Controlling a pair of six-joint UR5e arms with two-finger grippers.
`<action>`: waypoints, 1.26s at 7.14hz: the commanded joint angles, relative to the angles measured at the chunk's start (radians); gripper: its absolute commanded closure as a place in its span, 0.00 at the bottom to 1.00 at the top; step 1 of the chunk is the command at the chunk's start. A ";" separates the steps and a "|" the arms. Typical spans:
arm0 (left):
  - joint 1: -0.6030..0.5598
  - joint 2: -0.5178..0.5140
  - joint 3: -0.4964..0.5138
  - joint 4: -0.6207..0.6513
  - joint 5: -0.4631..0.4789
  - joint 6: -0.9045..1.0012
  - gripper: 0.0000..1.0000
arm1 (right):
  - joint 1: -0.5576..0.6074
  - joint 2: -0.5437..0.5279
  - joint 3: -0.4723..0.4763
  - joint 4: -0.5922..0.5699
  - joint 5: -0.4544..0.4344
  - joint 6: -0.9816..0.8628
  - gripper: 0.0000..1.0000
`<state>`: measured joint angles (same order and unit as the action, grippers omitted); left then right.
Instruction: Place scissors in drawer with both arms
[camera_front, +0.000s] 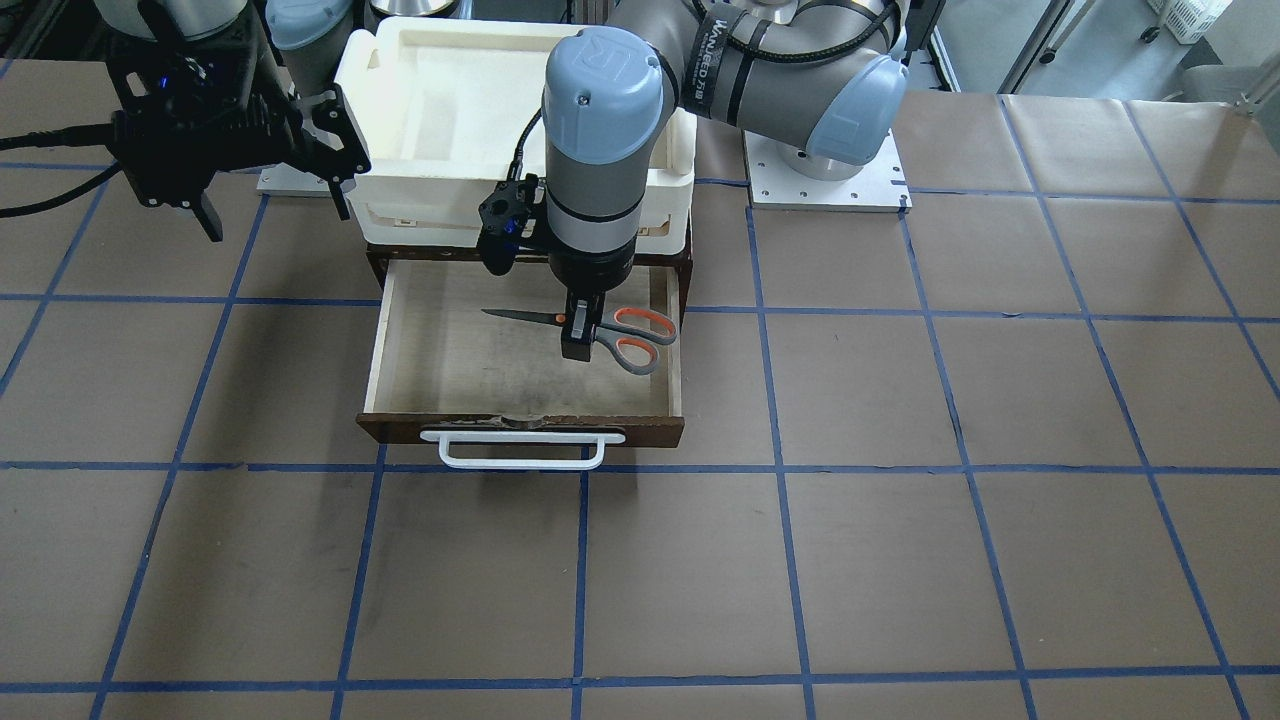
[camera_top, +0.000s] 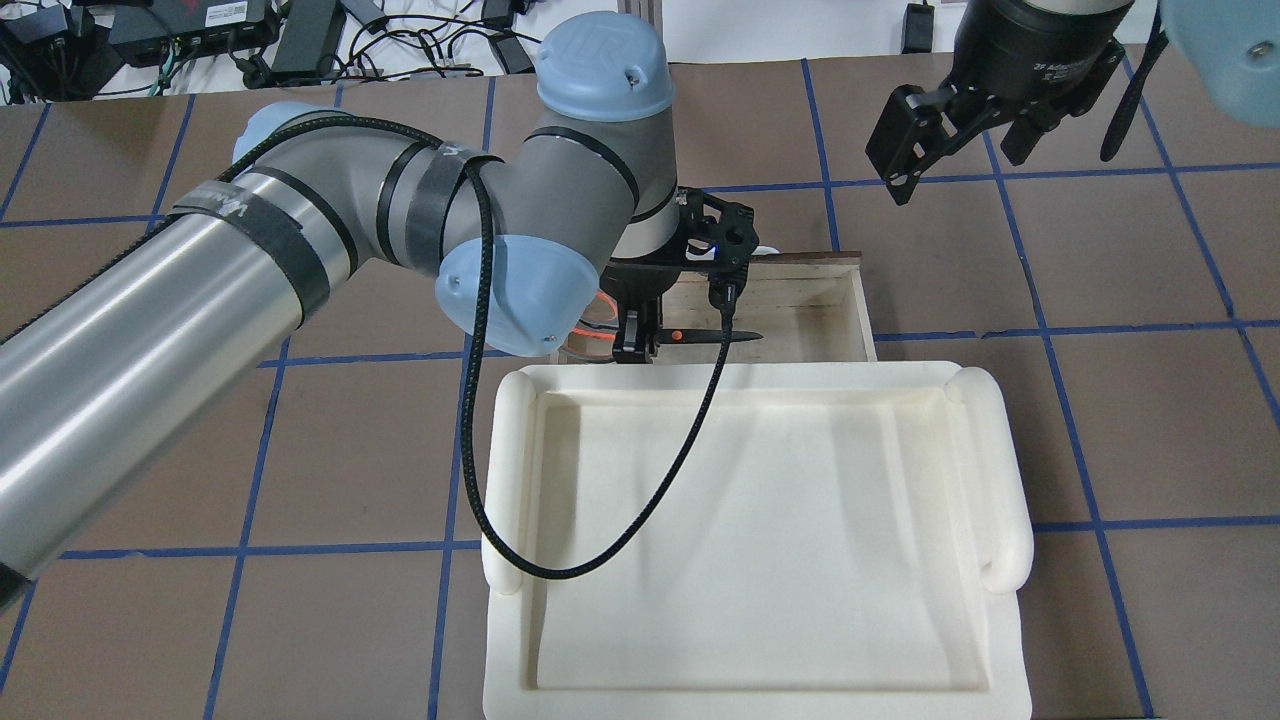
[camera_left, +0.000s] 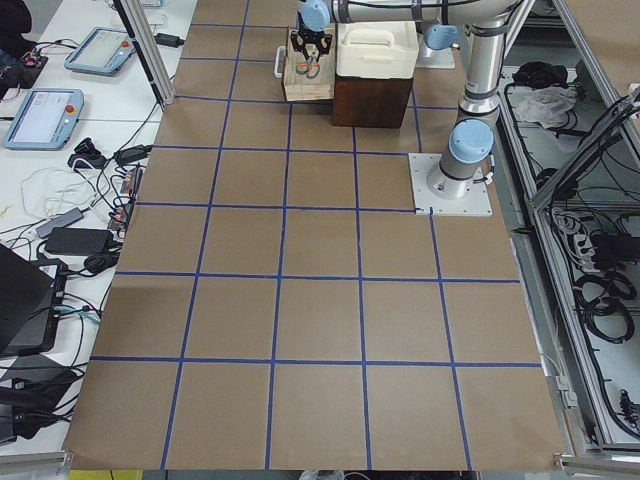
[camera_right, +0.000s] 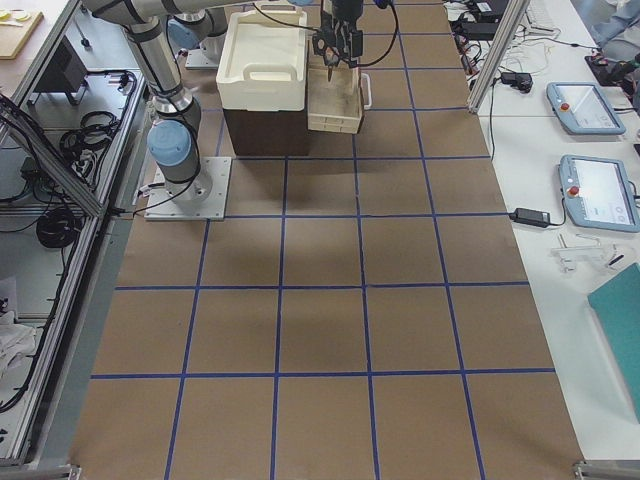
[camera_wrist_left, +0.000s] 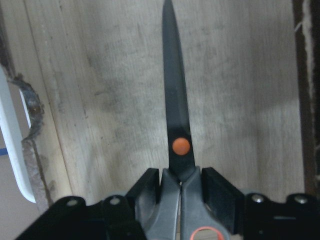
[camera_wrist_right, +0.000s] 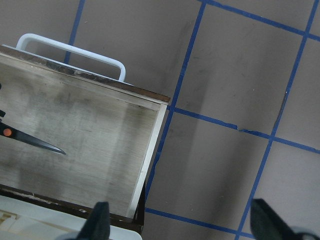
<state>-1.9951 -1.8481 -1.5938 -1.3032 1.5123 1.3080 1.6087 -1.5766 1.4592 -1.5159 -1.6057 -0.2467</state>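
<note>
The scissors (camera_front: 640, 335) are held level above the floor of the open drawer (camera_front: 450, 370), blades pointing along its width. My left gripper (camera_front: 579, 338) comes straight down into the drawer and is shut on the scissors just behind the orange pivot dot. In the left wrist view its fingers (camera_wrist_left: 150, 186) press on both sides of the scissors (camera_wrist_left: 175, 110), low over the pale drawer floor (camera_wrist_left: 100, 100). My right gripper (camera_top: 955, 165) is open and empty, held in the air beside the drawer. Its wrist view shows the blade tip (camera_wrist_right: 45, 146) in the drawer (camera_wrist_right: 100, 130).
A white tray-like box (camera_top: 1000, 470) sits on top of the dark cabinet behind the drawer. The drawer's white bar handle (camera_front: 520, 450) sticks out toward the operators' side. Brown table paper with blue grid lines (camera_front: 900, 550) surrounds it.
</note>
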 joint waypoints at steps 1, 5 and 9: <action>-0.004 -0.008 0.000 -0.001 0.000 -0.098 0.21 | -0.001 -0.005 0.003 -0.004 0.000 0.055 0.00; 0.027 0.039 0.035 0.001 0.000 -0.388 0.06 | -0.003 -0.005 0.003 -0.003 -0.008 0.044 0.00; 0.310 0.116 0.078 -0.016 0.000 -0.713 0.00 | -0.004 -0.005 0.003 -0.004 -0.010 0.035 0.00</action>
<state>-1.7867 -1.7529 -1.5299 -1.3173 1.5125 0.6309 1.6046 -1.5813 1.4619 -1.5202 -1.6147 -0.2111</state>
